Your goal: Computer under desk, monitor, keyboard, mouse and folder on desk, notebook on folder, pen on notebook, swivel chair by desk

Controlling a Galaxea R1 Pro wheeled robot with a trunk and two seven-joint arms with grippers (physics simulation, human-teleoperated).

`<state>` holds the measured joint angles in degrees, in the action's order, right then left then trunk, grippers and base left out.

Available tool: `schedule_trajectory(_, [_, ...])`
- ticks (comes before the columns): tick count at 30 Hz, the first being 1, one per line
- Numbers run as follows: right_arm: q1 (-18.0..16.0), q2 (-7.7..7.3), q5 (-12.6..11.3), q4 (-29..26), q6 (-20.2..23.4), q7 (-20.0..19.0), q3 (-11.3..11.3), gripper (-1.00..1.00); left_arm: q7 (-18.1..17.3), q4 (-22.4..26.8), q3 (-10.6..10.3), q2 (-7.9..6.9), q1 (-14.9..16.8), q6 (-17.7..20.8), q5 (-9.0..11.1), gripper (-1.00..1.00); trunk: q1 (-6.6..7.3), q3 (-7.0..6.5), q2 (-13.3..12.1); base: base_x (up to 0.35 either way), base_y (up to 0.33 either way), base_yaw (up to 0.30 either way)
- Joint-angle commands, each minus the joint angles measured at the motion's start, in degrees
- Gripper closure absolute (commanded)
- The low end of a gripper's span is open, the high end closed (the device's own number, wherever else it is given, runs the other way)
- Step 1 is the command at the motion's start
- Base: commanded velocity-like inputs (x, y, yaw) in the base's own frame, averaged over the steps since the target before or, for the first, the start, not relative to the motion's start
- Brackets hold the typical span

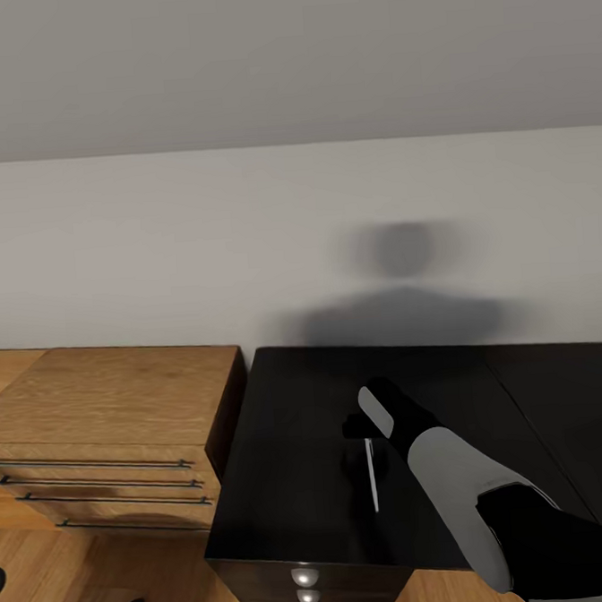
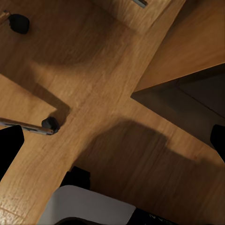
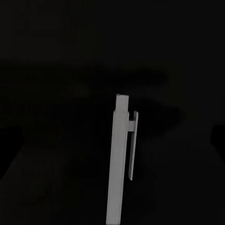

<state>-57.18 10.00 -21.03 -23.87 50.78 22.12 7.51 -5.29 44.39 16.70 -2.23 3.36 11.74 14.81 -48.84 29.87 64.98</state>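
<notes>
Right gripper (image 1: 369, 433), low right of frame, looks open above the pen (image 1: 372, 476) on the desk (image 1: 284, 446), presumably for grasping.

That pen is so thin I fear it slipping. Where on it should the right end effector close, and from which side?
Probably best from straight above, pinching across the narrow width at mid-barrel. The pen lies flat on the black desk, so only its long sides offer a hold. Stay off the end with the side clip, where the shape is uneven. The right end effector hovers above it.
</notes>
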Motion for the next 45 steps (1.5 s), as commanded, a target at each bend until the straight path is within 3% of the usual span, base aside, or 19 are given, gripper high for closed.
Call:
schedule_trajectory(1, [0.0,0.0,-0.6,0.0,0.1,0.6,0.2,-1.0,-0.3,0.1,0.2,0.02,0.0,0.4,0.5,-1.0,-0.23,0.24,0.5,0.0,0.0,0.0])
schedule_trajectory(9, [0.0,0.0,-0.6,0.0,0.1,0.5,0.2,-1.0,-0.2,0.1,0.2,0.03,0.0,0.4,0.5,-1.0,-1.99,1.68,3.7,-0.047,0.0,0.0])
schedule_trajectory(39, [0.0,0.0,-0.6,0.0,0.0,0.6,0.2,-1.0,-0.3,0.1,0.2,-0.06,0.0,0.4,0.5,-1.0,-1.99,1.68,3.7,-0.006,0.0,0.0])
schedule_trajectory(45, [0.0,0.0,-0.5,0.0,0.0,0.6,0.2,-1.0,-0.3,0.1,0.3,-0.06,0.0,0.4,0.5,-1.0,-3.3,2.76,6.1,0.0,0.0,0.0])
